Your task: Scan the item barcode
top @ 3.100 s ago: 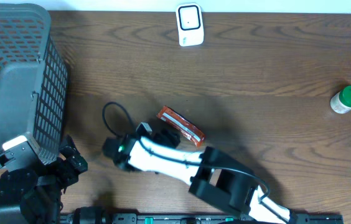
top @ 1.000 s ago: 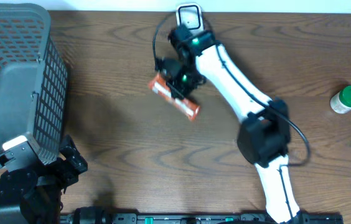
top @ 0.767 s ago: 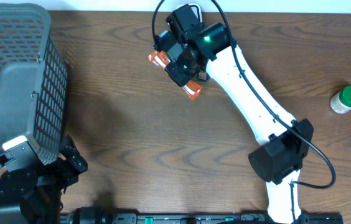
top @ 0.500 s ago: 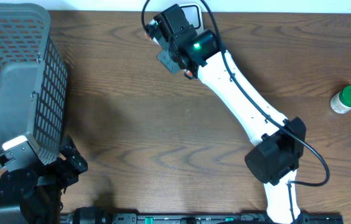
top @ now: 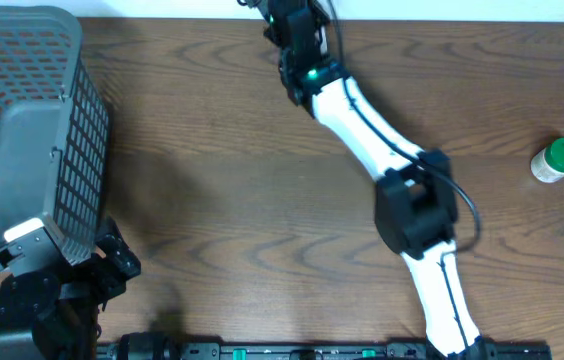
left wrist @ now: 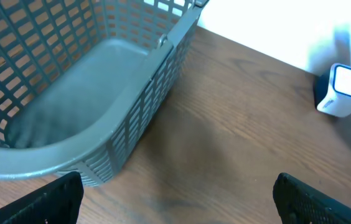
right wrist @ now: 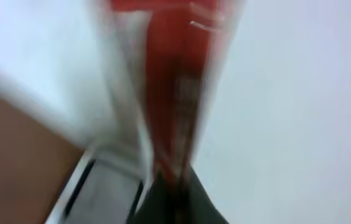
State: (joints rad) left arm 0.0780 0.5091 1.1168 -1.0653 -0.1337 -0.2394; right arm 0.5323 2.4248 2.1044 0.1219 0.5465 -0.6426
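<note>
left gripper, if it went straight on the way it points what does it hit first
Most likely bare table, in the gap between the basket and the scanner. The left gripper is aimed at neither, though depth is hard to judge.

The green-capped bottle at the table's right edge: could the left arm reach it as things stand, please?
Probably not: the left gripper sits by the basket at the near-left corner, the green-capped bottle stands far across at the right edge, and the right arm stretches between them.

No legible text or label; red packet (right wrist: 175, 93) motion-blurred, print unreadable.
</note>
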